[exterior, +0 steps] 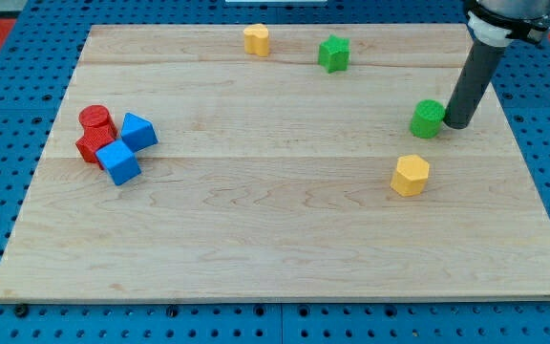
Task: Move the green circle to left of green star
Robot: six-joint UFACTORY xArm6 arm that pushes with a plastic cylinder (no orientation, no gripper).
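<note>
Since the green circle [427, 118] must end up left of the green star [332, 53], what matters is which side of it my tip [456, 124] stands on: the tip sits at the circle's right edge, touching or all but touching it, so the circle lies toward the view's left of the rod. The rod has no jaws; it holds nothing and only presses sideways. The star lies well apart, up and to the left of the circle near the board's [275, 239] top edge. A yellow block [410, 176] sits near, below the circle. I judge a push left and upward, passing below the star, is called for.
</note>
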